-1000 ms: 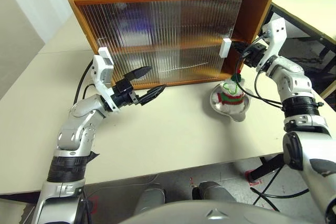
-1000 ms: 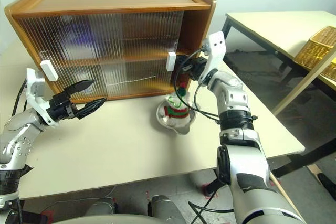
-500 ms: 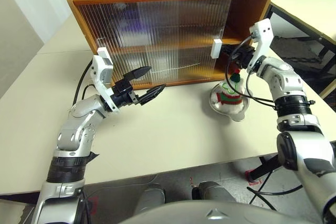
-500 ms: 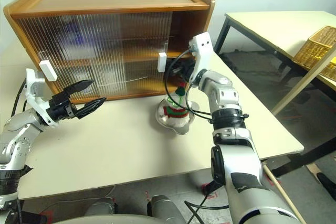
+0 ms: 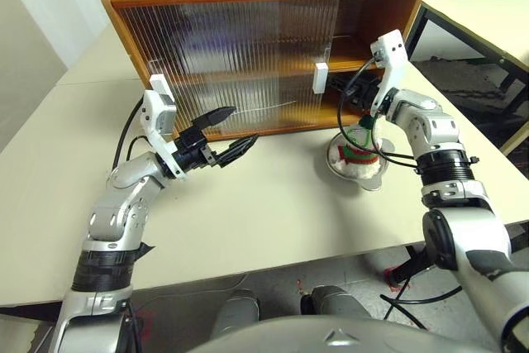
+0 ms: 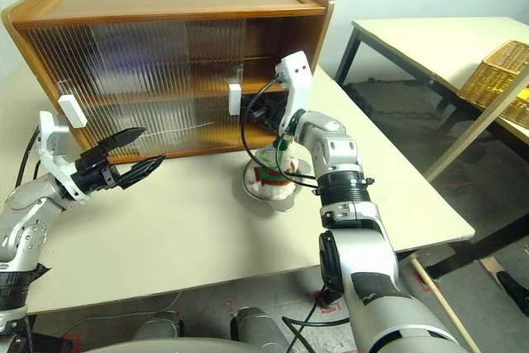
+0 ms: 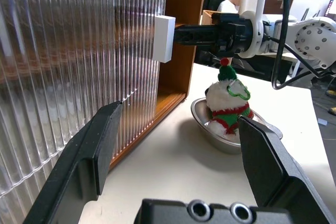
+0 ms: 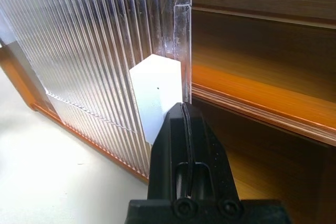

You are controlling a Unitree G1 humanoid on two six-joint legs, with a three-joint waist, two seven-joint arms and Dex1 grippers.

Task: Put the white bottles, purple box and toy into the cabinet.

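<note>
The large wooden two-shelf cabinet (image 5: 264, 47) stands on the pale table (image 5: 273, 204), its ribbed translucent sliding doors covering most of the front. The right end is uncovered, with bare wooden shelves showing there. A white rectangular handle (image 5: 321, 78) sits on the edge of the right-hand door, and a second white handle (image 5: 157, 86) sits near the cabinet's left end.

The right gripper (image 8: 181, 109), two black fingers clenched together with nothing between them, has its tips pressed against the side of the right-hand handle, on the side of the cabinet's uncovered end. In the left wrist view the same closed fingers (image 7: 191, 34) meet that white block (image 7: 164, 38) level with the middle shelf.

Just in front of the cabinet's right end, the small white plush toy (image 5: 360, 140) with a red-and-green striped scarf, green hat and red pompom sits upright in a shallow steel bowl (image 5: 357, 167) on the table. It lies directly below the right forearm.

The left gripper (image 5: 225, 131) hovers over the table in front of the cabinet's lower left part, its black fingers spread wide and empty, pointing towards the toy.

No writing or brand mark can be read on the cabinet, handles or toy. Dim shapes behind the ribbed doors cannot be identified.
</note>
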